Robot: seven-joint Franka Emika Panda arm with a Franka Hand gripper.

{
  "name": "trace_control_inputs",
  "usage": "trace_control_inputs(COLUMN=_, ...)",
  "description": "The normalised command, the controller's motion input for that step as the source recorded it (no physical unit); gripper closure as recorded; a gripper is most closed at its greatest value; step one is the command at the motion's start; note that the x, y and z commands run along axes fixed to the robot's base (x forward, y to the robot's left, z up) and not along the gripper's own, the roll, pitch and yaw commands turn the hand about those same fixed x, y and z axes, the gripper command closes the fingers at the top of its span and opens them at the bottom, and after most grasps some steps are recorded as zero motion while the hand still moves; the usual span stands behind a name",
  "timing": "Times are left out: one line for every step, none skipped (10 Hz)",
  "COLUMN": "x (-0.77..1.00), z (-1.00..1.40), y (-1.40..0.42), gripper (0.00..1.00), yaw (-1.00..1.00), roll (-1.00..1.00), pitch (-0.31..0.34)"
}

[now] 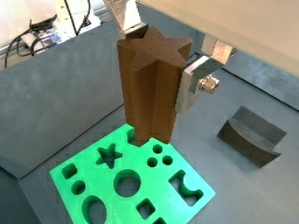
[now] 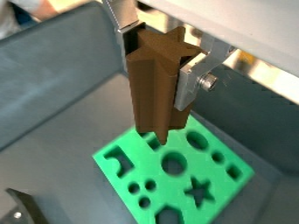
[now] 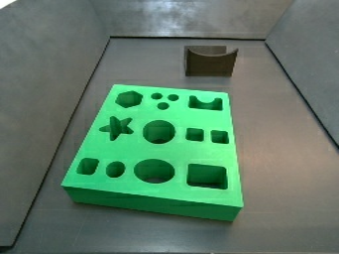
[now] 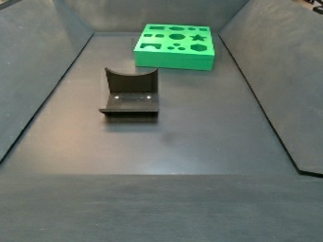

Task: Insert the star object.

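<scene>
Gripper point(image 1: 156, 57) seen pinching the star object point(image 1: 149, 92) near its top, in both wrist views, with silver fingers point(image 1: 194, 80) flat against opposite sides and the long brown-orange body hanging down. Held upright above the green board point(image 1: 128, 184), well clear of its surface, over its inner part, off the star-shaped hole point(image 1: 107, 157); exact offset from that hole hard to judge from the wrist angle. Neither gripper nor star object visible in either side view, so presumably raised above both frames.

Judged stiff and solid, like a wooden prism: no bending to fear, not fragile, probably light for its length. Smooth matte faces, so some slip against the pads possible under side load. Star section with ridges and grooves meant pads resting on points or in valleys rather than on broad flats, so twisting in the grasp appeared the main risk. Hold near the top left most of the length free for entering the hole, a sensible place, though with a long lever below the fingers. Rotation about the vertical axis would need matching to the hole's points.

Dark grey block point(image 3: 209, 59) stood well apart on the table point(image 4: 177, 142), away from the green board point(image 3: 157, 146).
</scene>
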Motion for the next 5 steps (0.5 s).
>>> trace_control_inputs(x=-0.40, z=-1.00, y=0.12, gripper=1.00, yaw=-0.75, roll=-0.06, pitch=-0.013)
trace_control_inputs(x=-0.35, z=-0.98, y=0.15, gripper=1.00, yaw=-0.79, roll=-0.04, pitch=-0.006)
trace_control_inputs(x=-0.19, z=-1.00, y=0.10, gripper=1.00, yaw=-0.92, roll=-0.03, pitch=0.000)
trace_control_inputs(x=-0.08, z=-1.00, y=0.01, gripper=1.00, yaw=-0.99, roll=-0.01, pitch=0.000)
trace_control_inputs(x=-0.07, z=-1.00, y=0.00, gripper=1.00, yaw=-0.99, roll=0.00, pitch=-0.003)
